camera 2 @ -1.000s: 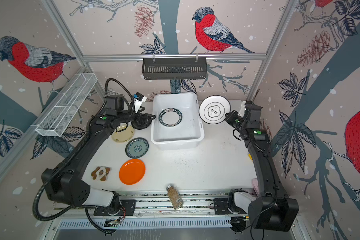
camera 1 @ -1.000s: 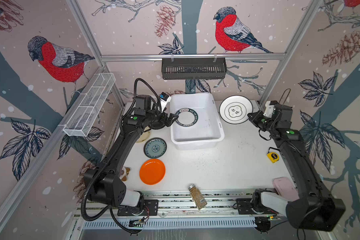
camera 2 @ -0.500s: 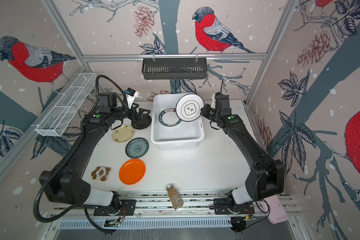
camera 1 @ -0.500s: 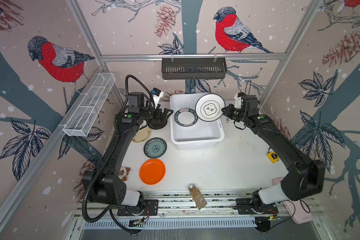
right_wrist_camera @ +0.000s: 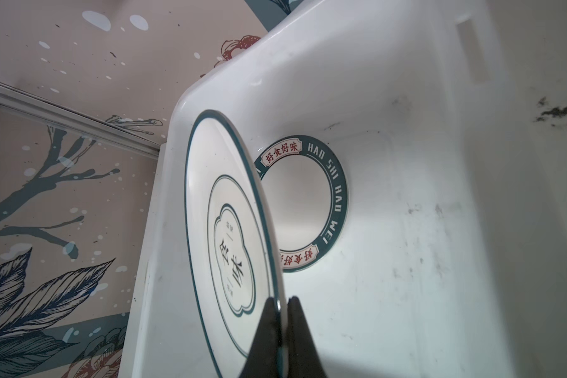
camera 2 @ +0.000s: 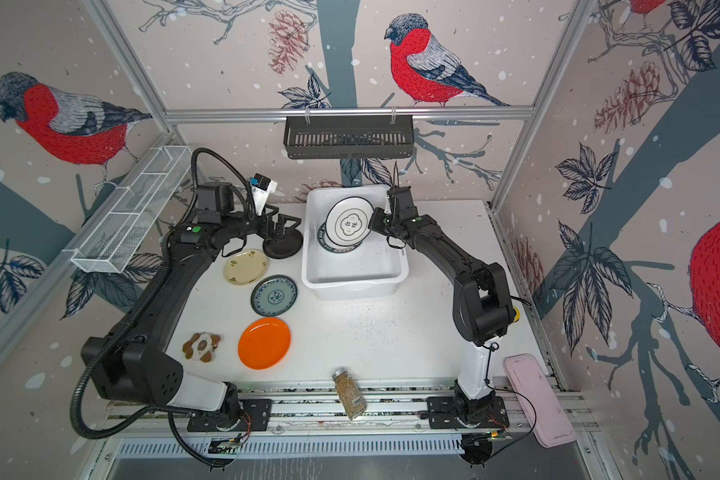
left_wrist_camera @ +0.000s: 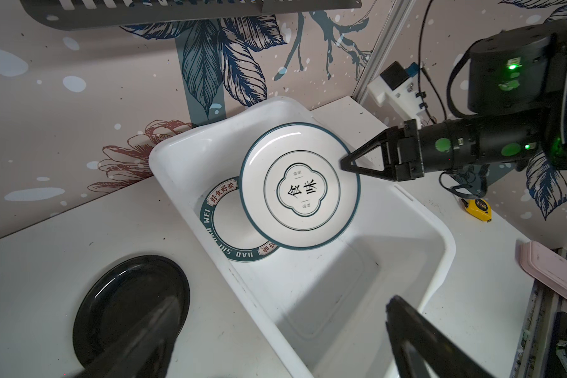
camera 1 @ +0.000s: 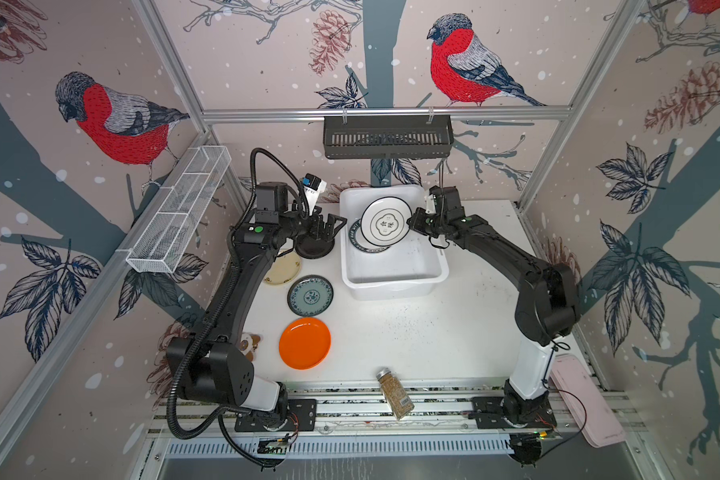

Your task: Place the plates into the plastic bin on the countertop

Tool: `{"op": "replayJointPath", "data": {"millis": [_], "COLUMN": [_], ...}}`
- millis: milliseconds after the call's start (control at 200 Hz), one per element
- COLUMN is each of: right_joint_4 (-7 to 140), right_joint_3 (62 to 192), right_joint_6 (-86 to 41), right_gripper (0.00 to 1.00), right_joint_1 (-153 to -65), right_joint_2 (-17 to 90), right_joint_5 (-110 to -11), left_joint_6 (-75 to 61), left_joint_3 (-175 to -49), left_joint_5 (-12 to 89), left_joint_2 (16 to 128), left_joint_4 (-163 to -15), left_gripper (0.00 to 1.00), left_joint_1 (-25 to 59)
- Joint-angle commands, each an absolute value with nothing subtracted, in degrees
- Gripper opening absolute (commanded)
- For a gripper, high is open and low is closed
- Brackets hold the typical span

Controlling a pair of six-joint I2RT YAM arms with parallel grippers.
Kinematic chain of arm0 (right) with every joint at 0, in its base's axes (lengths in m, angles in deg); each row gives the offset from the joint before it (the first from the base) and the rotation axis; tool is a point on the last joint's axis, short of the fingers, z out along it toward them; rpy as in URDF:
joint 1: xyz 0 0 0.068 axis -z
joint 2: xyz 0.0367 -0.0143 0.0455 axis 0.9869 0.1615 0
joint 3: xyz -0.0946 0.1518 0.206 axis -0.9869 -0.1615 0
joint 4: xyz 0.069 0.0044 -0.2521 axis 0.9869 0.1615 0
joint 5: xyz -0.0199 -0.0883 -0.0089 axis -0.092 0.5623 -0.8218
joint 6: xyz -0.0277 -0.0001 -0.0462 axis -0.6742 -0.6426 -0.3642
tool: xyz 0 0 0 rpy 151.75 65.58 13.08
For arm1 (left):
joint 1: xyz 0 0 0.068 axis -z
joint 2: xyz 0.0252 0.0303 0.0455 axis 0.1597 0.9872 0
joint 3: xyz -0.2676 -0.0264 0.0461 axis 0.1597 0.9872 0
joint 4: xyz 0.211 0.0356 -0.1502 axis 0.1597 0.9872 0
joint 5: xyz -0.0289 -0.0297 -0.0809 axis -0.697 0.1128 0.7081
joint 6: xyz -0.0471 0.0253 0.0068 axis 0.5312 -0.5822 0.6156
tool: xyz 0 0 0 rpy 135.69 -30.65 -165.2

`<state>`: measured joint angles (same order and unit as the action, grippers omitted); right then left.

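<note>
Right fingers [right_wrist_camera: 264, 330] were clenched on the emblem plate [camera 1: 385, 224], pinching just its rim, w/ the plate tipped steeply over the far half of the bin [camera 1: 393, 289]. Risk no. 1: a thin edge grip, so the plate could pivot or slip out, esp. if the wrist jerked. Risk no. 2: the lettered plate [right_wrist_camera: 303, 203] lay flat on the bin floor right below, toward the left wall. Let go from up there and the edge would prob. strike it: a chip, a clatter, or a plate left leaning instead of stacked. Lowering and levelling first looked safer.

Left fingers [left_wrist_camera: 416, 337] were spread wide, grasping nothing, above the black plate [camera 1: 314, 251], which sat on the desk [camera 1: 412, 340] just beside the bin's left wall. Tight spot: a finger could catch the bin rim going down, and both arms were near each other there.

Containers: the bin held one plate, the lettered one; its near half was bare. Cream plate [camera 2: 245, 267], teal plate [camera 2: 274, 296] and orange plate [camera 2: 263, 343] lay on the desk, left of the bin. The black basket [camera 1: 387, 137] on the far rail and the wire tray [camera 1: 179, 212] on the left wall showed nothing inside that I could make out.
</note>
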<state>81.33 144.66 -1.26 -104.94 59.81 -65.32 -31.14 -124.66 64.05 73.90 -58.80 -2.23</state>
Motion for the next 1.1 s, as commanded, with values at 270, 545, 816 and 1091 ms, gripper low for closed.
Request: {"op": "replayJointPath", "data": {"millis": [270,545,816,1091], "right_joint_4": [85.47,86.58,83.76,82.08], "right_joint_3": [156.66,161.14,161.08,160.85], "right_joint_6": [-2.32,-1.54,0.91,3.02], "right_gripper": [0.03,0.04,0.05,0.08], "right_joint_1": [-105.03,-104.28,-103.30,-102.68], "right_joint_2": [73.25,78.73,80.86,82.28], "right_joint_5": [-67.06,-69.69,-73.16,-74.92], "left_joint_6": [-30.86,-30.51,-30.60,-30.29], "left_joint_3": [-125.83,-126.44,-126.70,-126.60], "left_joint_5": [66.04,66.39,66.34,65.80], "left_joint_2": [75.17,75.98,76.29,76.07], "left_joint_4": [-58.68,-58.68,-58.62,-59.20], "left_gripper": [0.98,0.98,0.98,0.97], "left_joint_1": [-2.33,-2.33,-2.33,-2.42]}}
